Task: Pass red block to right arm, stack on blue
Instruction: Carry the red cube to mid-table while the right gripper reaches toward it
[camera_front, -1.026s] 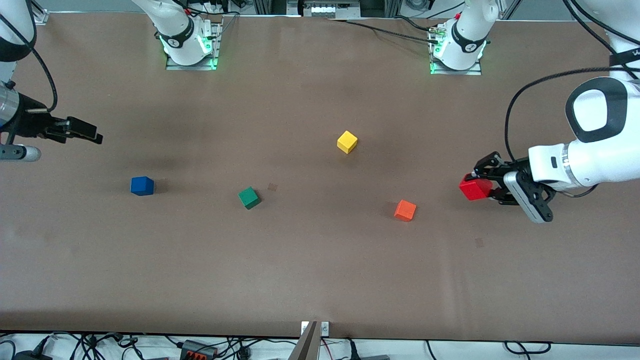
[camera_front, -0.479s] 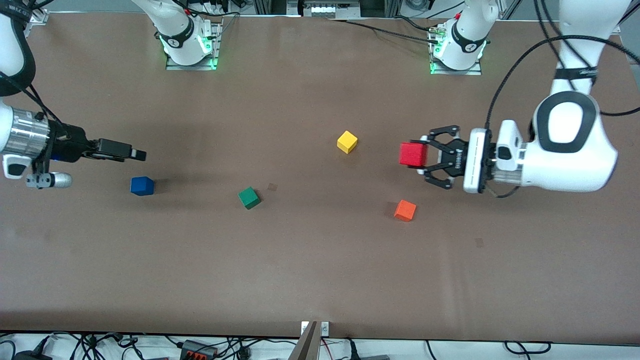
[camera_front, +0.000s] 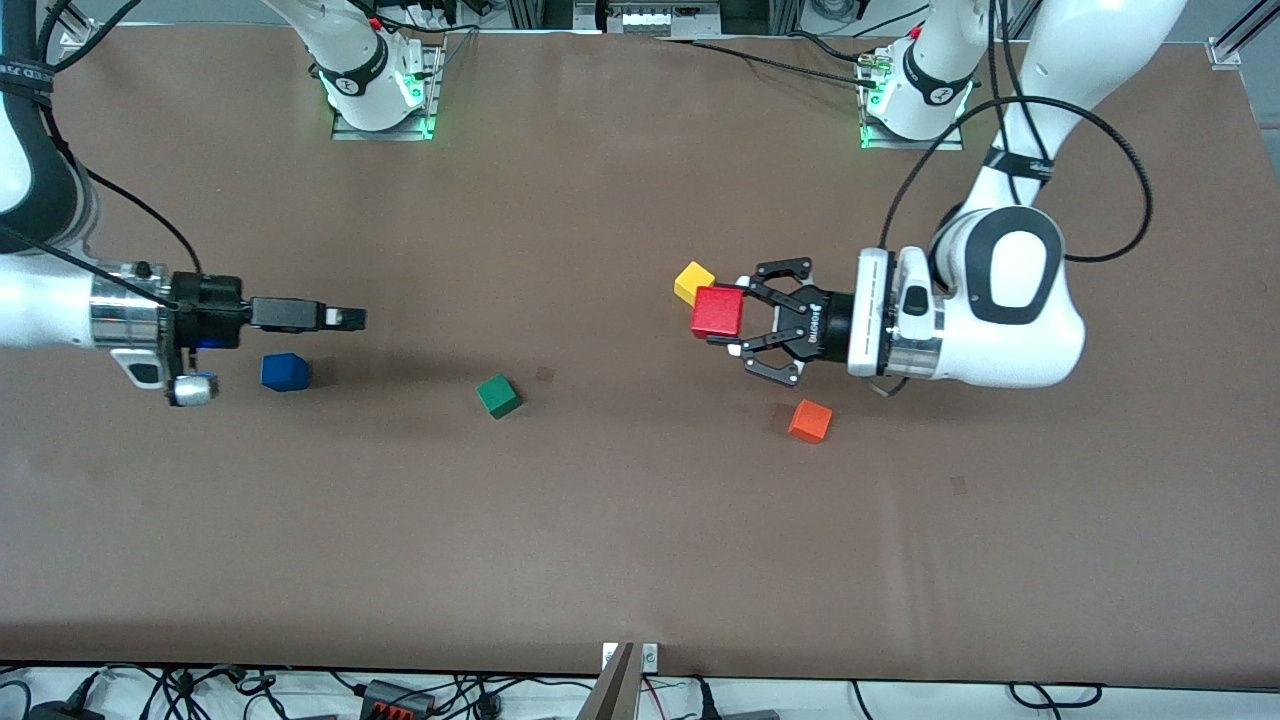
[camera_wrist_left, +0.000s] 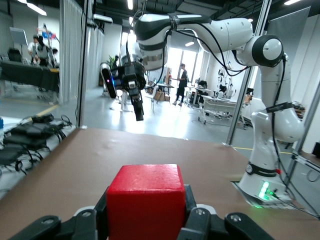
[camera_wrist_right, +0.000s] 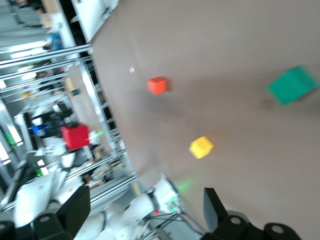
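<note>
My left gripper (camera_front: 722, 313), a splayed black claw, is shut on the red block (camera_front: 717, 311) and holds it in the air beside the yellow cube (camera_front: 692, 280), pointing toward the right arm's end. The red block shows at the bottom middle of the left wrist view (camera_wrist_left: 146, 200), clamped between both fingers. My right gripper (camera_front: 352, 319) is slim, black and open, tilted somewhat down in the air beside the blue cube (camera_front: 285, 371), and points at the left gripper. It shows far off in the left wrist view (camera_wrist_left: 138, 111). In the right wrist view its fingers (camera_wrist_right: 76, 207) stand wide apart and the red block (camera_wrist_right: 75, 136) shows far off.
A green cube (camera_front: 498, 395) lies near the table's middle. An orange cube (camera_front: 810, 420) lies under the left arm's wrist, nearer the front camera. The arm bases (camera_front: 375, 90) stand at the table's top edge. Cables hang at the front edge.
The left arm has carried the red block from its end of the table toward the middle, past the orange cube. The right gripper has moved in over the table toward the middle.
</note>
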